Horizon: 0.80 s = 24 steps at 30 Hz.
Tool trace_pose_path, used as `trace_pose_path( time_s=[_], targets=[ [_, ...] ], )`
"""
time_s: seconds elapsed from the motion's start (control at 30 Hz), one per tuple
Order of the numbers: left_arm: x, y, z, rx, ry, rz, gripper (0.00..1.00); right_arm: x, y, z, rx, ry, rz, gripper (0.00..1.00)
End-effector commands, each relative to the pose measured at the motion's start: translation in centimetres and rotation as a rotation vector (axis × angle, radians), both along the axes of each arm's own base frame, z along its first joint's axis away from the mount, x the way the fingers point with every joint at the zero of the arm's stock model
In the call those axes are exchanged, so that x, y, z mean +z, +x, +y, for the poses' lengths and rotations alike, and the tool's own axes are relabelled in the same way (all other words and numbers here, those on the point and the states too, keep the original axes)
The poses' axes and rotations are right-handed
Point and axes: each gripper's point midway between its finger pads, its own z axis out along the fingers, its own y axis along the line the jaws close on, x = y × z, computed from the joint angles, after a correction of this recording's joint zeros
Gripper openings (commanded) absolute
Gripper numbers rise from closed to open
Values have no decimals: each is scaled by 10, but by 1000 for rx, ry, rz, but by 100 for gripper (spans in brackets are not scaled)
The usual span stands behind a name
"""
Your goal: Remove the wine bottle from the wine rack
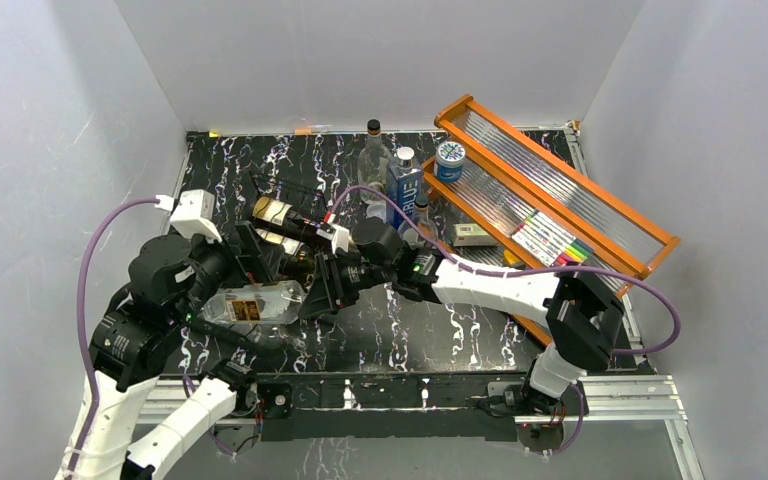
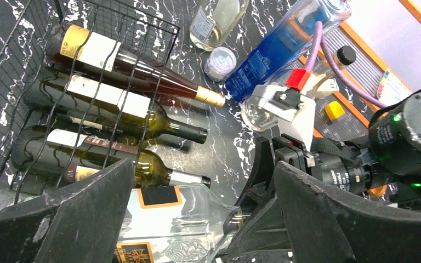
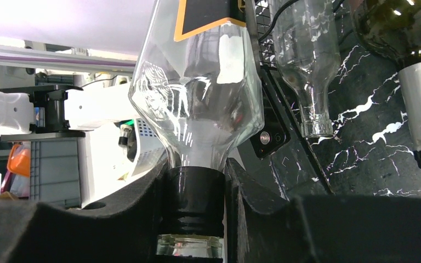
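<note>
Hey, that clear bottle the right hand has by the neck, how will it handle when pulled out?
The clear bottle looks empty, so probably light. It's glass, likely slick and breakable. Its faceted body may resist rolling.

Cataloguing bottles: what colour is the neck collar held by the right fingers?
Black collar on the bottle; right wrist view shows it best.

Upright bottles (image 1: 375, 160) and orange shelf (image 1: 560, 185) stand close beside the wine rack (image 2: 142, 15).

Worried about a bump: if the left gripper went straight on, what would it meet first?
Probably the right gripper, ahead of the open jaws of the left gripper; the right gripper holds the clear bottle's neck. Depth is unclear.
</note>
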Motion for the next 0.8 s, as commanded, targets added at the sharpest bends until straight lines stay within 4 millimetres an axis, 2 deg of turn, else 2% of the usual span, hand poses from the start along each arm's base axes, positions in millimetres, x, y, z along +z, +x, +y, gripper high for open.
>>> trace_pose_path(
  time_s=[0.0,0.13,0.37,0.77],
  targets=[
    [5,4,-10,-33,-31,-4,98,80,-9,0,55,273,-40,0],
    [4,4,-12,-42,-33,3,98,86,-7,-1,37,281,-21,0],
    [-3,7,-17,-70,-11,32,98,78,7,3,8,309,101,0],
    [0,9,-15,-67,17,29,98,111,10,0,-24,425,179,0]
  ],
)
